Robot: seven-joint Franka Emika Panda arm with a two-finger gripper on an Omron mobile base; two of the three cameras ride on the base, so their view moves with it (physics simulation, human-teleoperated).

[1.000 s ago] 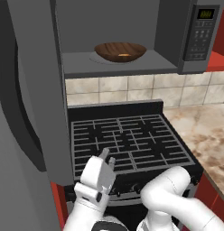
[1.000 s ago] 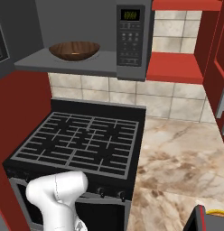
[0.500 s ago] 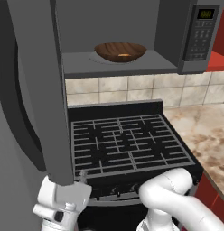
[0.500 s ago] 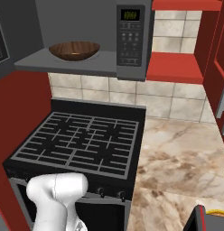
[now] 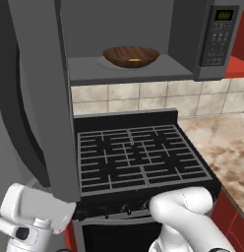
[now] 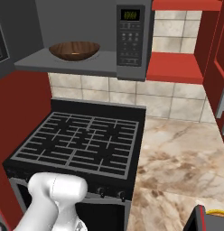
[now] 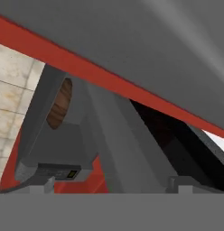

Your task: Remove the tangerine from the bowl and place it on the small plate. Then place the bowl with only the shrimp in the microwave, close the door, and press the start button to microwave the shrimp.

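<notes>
The microwave (image 5: 193, 44) hangs above the stove with its door (image 5: 40, 98) swung wide open to the left. The wooden bowl (image 5: 131, 56) sits inside it, holding the orange shrimp (image 5: 135, 60). The bowl (image 6: 74, 50) stands left of the keypad panel (image 6: 130, 40). My gripper (image 7: 113, 185) is open and empty, low at the left under the door's bottom corner. It looks up at the microwave (image 7: 55, 140) and the bowl (image 7: 59, 103). My white wrist (image 5: 33, 216) pokes out below the door. The tangerine and the small plate are out of view.
A black gas stove (image 5: 138, 157) with grates lies right under the microwave. A marble counter (image 6: 177, 162) runs to its right, below a red shelf (image 6: 177, 67). The open door juts out over the stove's left front.
My hand has gone down and to the left, from the stove's front edge to below the door's lower corner. The bowl and the door have not moved.
</notes>
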